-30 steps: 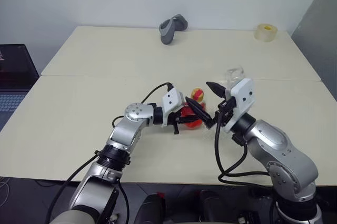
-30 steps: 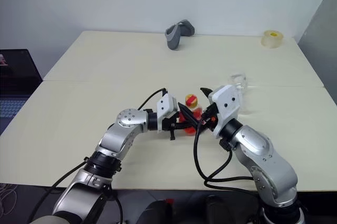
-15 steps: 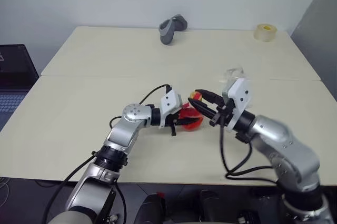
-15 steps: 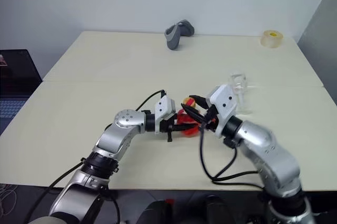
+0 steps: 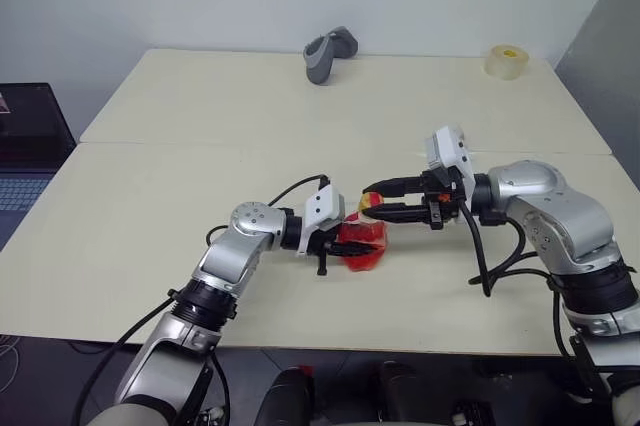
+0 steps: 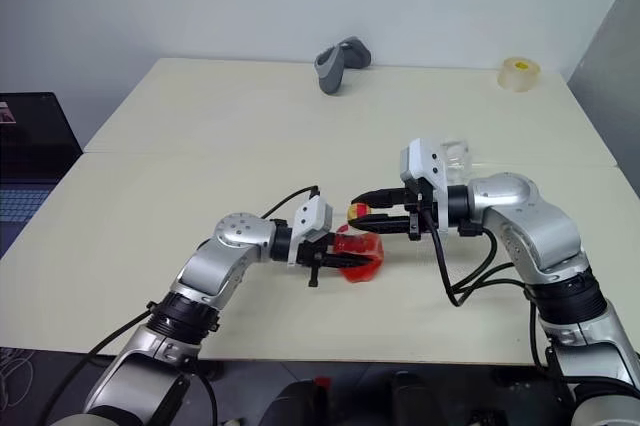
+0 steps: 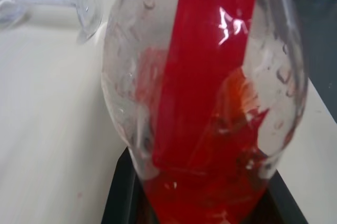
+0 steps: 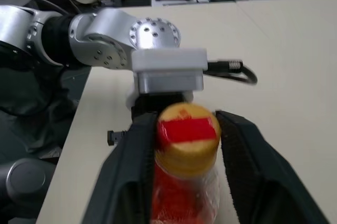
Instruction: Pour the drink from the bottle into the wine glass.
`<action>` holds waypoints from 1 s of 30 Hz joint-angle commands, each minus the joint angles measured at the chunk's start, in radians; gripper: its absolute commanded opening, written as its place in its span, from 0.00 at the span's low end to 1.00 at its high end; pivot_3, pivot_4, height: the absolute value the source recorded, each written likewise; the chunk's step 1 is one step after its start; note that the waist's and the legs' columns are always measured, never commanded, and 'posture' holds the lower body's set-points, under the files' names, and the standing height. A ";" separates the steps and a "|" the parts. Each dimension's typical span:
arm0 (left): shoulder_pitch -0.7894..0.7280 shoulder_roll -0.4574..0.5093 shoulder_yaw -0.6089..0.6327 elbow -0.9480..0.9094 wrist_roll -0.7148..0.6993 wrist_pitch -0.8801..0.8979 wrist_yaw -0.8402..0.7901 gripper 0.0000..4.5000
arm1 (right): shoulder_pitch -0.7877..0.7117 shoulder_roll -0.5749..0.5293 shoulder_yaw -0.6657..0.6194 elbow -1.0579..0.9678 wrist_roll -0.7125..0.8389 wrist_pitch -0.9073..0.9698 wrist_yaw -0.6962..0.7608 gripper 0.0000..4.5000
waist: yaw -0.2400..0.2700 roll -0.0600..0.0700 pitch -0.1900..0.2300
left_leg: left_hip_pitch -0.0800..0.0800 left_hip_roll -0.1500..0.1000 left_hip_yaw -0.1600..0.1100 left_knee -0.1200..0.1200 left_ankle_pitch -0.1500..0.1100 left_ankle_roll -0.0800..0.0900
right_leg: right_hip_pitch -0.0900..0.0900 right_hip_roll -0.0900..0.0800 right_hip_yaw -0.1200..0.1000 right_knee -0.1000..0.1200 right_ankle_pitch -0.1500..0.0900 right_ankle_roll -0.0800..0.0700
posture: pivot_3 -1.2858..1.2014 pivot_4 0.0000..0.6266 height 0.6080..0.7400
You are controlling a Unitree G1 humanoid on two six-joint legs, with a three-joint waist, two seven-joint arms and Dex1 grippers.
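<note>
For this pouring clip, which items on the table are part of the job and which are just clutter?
Part of the job:
- bottle, held in the left gripper
- red drink inside it
- yellow-and-red cap, between the right gripper's fingers
- wine glass

Just lying about:
- grey curved object
- tape roll
- laptop

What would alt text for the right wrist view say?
The right gripper has its two black fingers on either side of the yellow-and-red cap of the bottle, which holds the drink. Just beyond the cap the left gripper holds the bottle above the cream table.
</note>
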 commanded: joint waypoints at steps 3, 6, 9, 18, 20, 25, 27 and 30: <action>-0.021 -0.021 0.022 -0.041 -0.020 -0.037 0.023 0.19 | 0.148 -0.022 -0.153 -0.297 0.062 0.092 -0.183 0.89 | 0.001 0.000 0.000 | -0.001 0.000 0.000 0.000 0.000 0.000 | 0.000 0.000 0.000 0.000 0.000 0.000 | 0.52 0.24 1.00; -0.032 -0.029 0.017 -0.016 -0.015 -0.051 0.023 0.18 | 0.212 0.050 -0.213 -0.396 0.055 0.120 -0.361 0.89 | -0.002 0.000 0.000 | 0.000 0.000 0.000 0.000 0.000 0.000 | 0.000 0.000 0.000 0.000 0.000 0.000 | 0.52 0.24 1.00; -0.048 -0.044 0.013 0.011 -0.011 -0.063 0.023 0.18 | 0.227 0.148 -0.183 -0.459 -0.006 0.118 -0.523 0.89 | -0.007 0.000 0.000 | 0.002 0.001 0.000 -0.001 0.000 0.000 | 0.000 0.002 0.001 0.002 0.000 0.000 | 0.52 0.24 1.00; -0.064 -0.060 0.004 0.044 -0.002 -0.087 0.013 0.18 | 0.254 0.243 -0.089 -0.459 -0.127 0.046 -0.656 0.89 | -0.004 0.000 0.000 | 0.001 0.000 0.001 -0.001 0.000 0.000 | 0.000 0.001 0.001 0.001 0.000 0.000 | 0.52 0.24 1.00; -0.060 -0.058 0.004 0.045 0.001 -0.091 0.013 0.18 | 0.265 0.250 -0.121 -0.473 -0.100 0.059 -0.659 0.89 | -0.005 0.000 0.000 | 0.001 0.000 0.001 -0.001 0.000 0.000 | 0.000 0.001 0.001 0.000 0.000 0.000 | 0.52 0.24 1.00; -0.052 -0.054 0.004 0.038 0.001 -0.089 0.017 0.18 | 0.316 0.186 -0.186 -0.473 -0.078 0.065 -0.627 0.89 | -0.004 0.000 0.000 | 0.001 0.000 0.001 -0.001 0.000 0.000 | 0.000 0.001 0.001 0.000 0.000 0.000 | 0.52 0.24 1.00; -0.047 -0.050 0.004 0.035 0.002 -0.090 0.018 0.18 | 0.335 0.167 -0.249 -0.484 -0.023 0.078 -0.612 0.89 | -0.005 0.000 0.000 | 0.001 0.000 0.001 -0.001 0.000 0.000 | 0.000 0.001 0.001 0.000 0.000 0.000 | 0.52 0.24 1.00; -0.041 -0.042 0.008 0.032 0.001 -0.089 0.018 0.18 | 0.385 0.140 -0.358 -0.533 0.109 0.123 -0.595 0.89 | -0.004 0.000 0.000 | 0.001 0.000 0.001 -0.001 0.000 0.000 | 0.000 0.001 0.001 0.000 0.000 0.000 | 0.52 0.24 1.00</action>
